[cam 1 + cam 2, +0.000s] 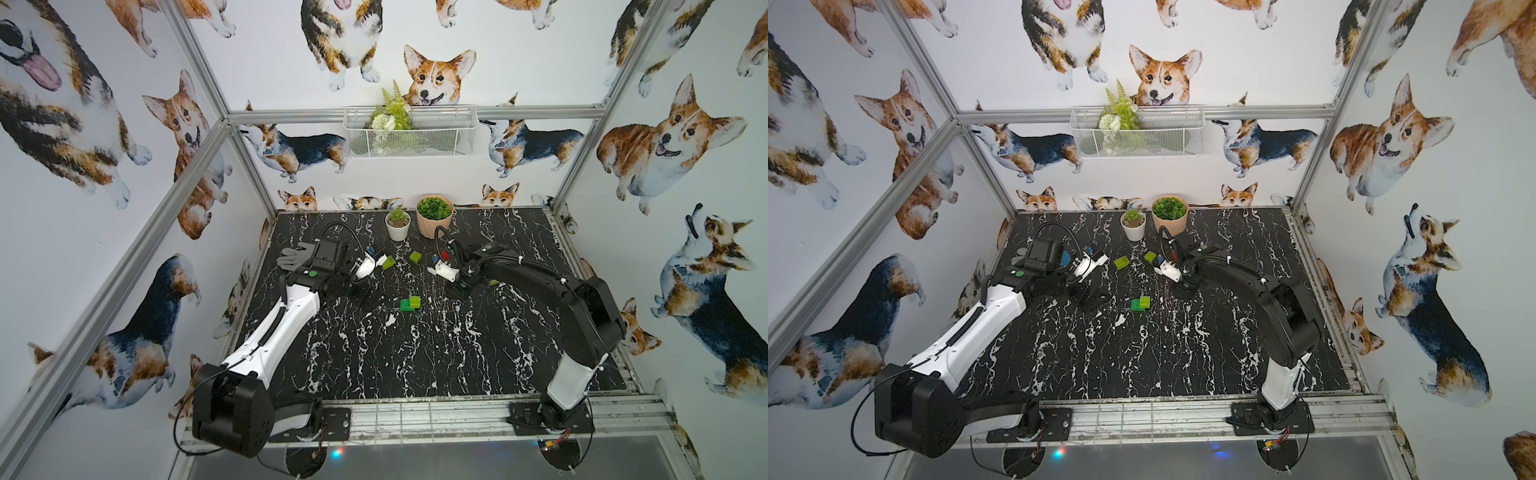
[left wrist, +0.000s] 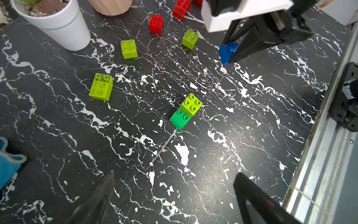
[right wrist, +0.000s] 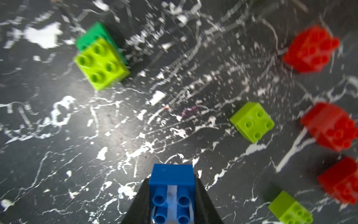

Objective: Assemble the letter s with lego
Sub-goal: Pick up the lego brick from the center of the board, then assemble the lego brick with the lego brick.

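Mid-table, a lime brick (image 2: 191, 104) sits on a dark green brick (image 2: 179, 119). Left gripper (image 2: 174, 175) spread, empty. Right gripper (image 3: 171, 186) pinches the blue brick (image 3: 171, 174) near red bricks (image 3: 311, 49). Only top views show the back wall's wire basket (image 1: 449, 137)

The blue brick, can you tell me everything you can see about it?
The blue brick is a small square block of shiny plastic with four round studs on one face. The right gripper is shut on it, black fingers pressing two opposite sides. It touches no other brick. Whether it is lifted off the black marble table is unclear.
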`<state>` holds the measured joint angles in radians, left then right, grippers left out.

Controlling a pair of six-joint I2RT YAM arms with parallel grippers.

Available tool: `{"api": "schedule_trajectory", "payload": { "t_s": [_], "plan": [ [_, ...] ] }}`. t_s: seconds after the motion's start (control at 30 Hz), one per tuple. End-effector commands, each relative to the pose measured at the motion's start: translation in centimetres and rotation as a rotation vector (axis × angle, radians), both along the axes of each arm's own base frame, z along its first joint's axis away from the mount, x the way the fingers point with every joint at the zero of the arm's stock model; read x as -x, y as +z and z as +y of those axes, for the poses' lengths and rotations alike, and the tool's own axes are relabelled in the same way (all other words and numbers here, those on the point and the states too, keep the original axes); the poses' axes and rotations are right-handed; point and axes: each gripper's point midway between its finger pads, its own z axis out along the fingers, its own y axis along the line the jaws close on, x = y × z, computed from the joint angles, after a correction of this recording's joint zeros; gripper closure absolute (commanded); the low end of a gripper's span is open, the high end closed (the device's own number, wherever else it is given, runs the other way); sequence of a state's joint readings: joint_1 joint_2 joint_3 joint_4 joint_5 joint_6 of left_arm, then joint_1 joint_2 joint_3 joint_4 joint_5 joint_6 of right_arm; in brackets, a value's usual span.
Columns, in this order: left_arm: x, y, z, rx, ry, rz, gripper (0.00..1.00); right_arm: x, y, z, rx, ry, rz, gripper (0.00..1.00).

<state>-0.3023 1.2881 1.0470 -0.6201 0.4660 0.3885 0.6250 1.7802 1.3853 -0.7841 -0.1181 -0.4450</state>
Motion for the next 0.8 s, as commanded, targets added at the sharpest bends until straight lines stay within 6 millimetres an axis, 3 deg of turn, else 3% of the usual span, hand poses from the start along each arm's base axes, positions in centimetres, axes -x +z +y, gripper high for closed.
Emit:
{"api": "schedule_trajectory", "payload": {
  "t_s": [0.0, 0.13, 0.43, 0.57, 0.77],
  "plan": [
    [-0.3, 0.9, 0.6, 0.033, 0.061, 0.004, 0.00, 1.9, 1.3, 1.9, -0.021, 0.222, 0.040, 0.80],
    [-0.6, 1.0, 2.0, 0.066, 0.165, 0.039, 0.00, 2.0, 2.3, 4.3, -0.015, 0.339, 0.037, 0.79],
    [-0.3, 0.3, 4.7, 0.161, 0.365, 0.141, 0.00, 2.7, 1.2, 9.4, 0.003, 0.521, 0.050, 0.79],
    [-0.4, 0.1, 6.2, 0.182, 0.444, 0.170, 0.00, 2.5, 0.4, 10.3, 0.030, 0.561, 0.055, 0.79],
    [-0.5, -0.2, 6.6, 0.204, 0.472, 0.172, 0.00, 2.2, -0.6, 10.8, 0.063, 0.600, 0.064, 0.80]
  ]
}}
